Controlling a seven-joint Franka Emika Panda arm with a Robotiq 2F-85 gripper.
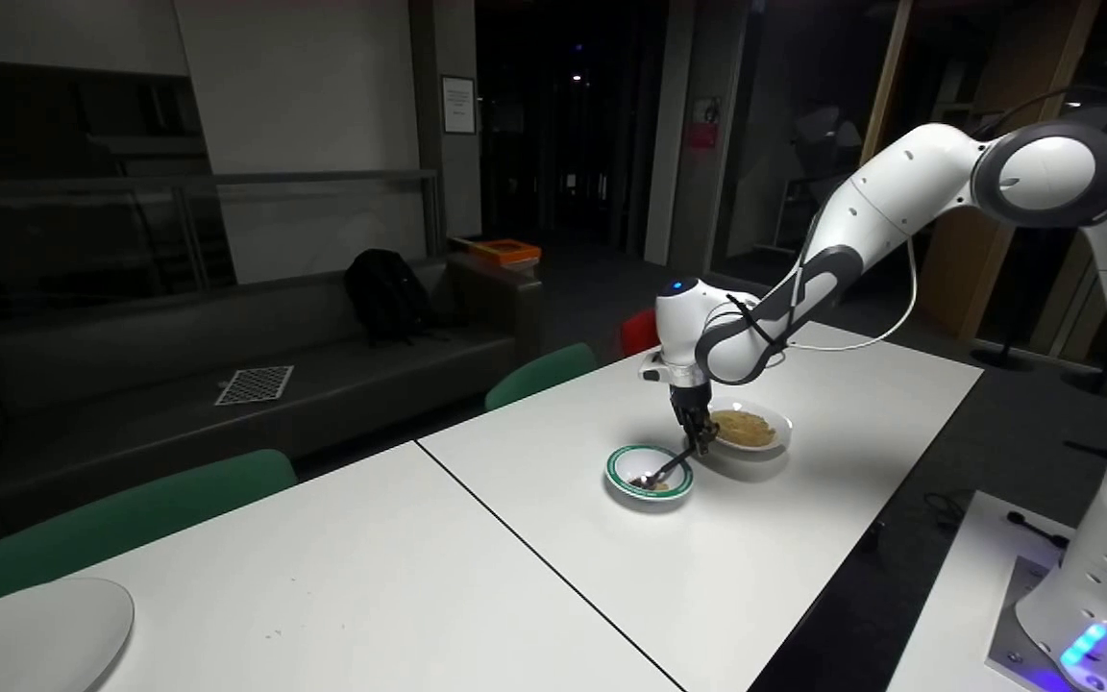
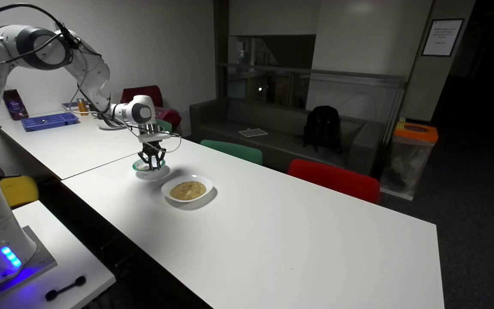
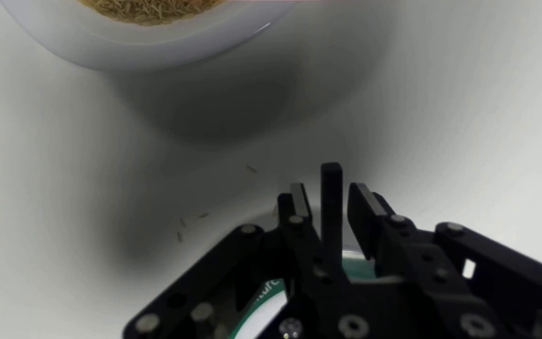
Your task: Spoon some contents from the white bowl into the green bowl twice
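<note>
Gripper, wrist view: I see black fingers apart astride a straight, dark spoon handle; slender tan grains, the contents, lie in the smooth white bowl. In an exterior view, the handle slants into the round green bowl, where a tan patch lies. In an exterior view, the gripper partly hides that bowl; a red chair borders the surface.

In the wrist view, the letters "ure" can be read on the green bowl's rim — the rest cannot be made out. Well apart from the green bowl, a framed notice and a dark purple packet carry lettering too small to read.
</note>
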